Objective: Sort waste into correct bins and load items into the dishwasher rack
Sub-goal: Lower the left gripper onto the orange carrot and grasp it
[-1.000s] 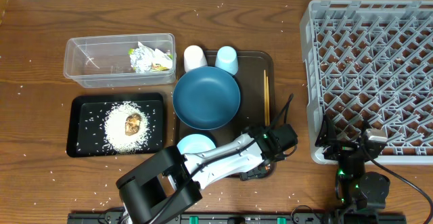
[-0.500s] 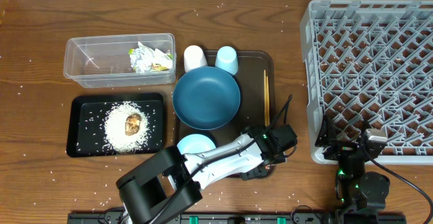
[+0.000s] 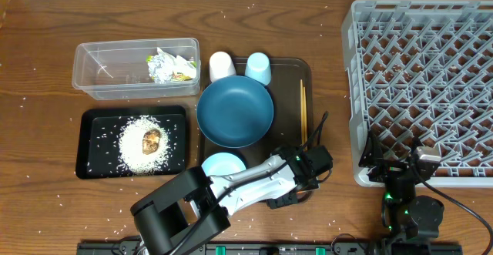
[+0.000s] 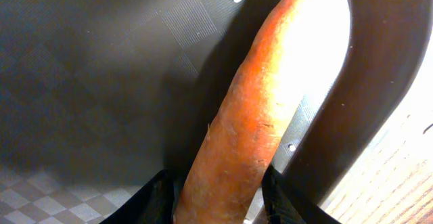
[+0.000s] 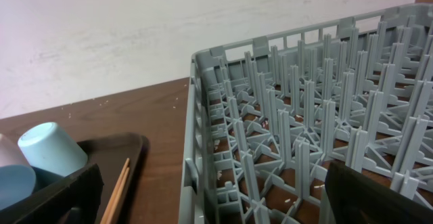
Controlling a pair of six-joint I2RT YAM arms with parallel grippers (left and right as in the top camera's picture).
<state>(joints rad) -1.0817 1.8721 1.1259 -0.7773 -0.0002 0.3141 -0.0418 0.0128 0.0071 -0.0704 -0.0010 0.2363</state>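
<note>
Left gripper [image 4: 220,198] pinches the thick end of the orange carrot [image 4: 264,109], one finger against each side; the carrot lies on the floor of the brown serving tray [image 3: 289,85], in its near-right corner, close to the raised rim, and does not look lifted yet. Right gripper [image 5: 213,173] hangs with its fingers spread wide and nothing between them, off the tray's right side, at the near edge of the grey dishwasher rack [image 3: 362,93].

Sorting looks mostly done; the crumpled wrapper [image 3: 169,65] lies in the clear tub [image 3: 92,74], just left of the tray's far end; the white rice [image 3: 135,143] and the brown food lump [image 3: 152,140] sit in the black tray [image 3: 88,143], just left of the tray's near half; loose grains are scattered over the table around all of it. By my reading the carrot is the last piece of waste to be binned, and it probably belongs with the food in the black tray.

Loading has not begun, as far as I can see; the rack, well to the right of the tray, shows no dishes among its pegs. Everything for it is on the brown tray: the blue plate [image 3: 235,111] in the middle; the white cup [image 3: 222,65] and the light-blue cup [image 3: 258,68] at the far edge, mouths down; the chopsticks [image 3: 303,109] along the right side; the small bowl [image 3: 223,165] at the near-left corner, partly under the left arm.
</note>
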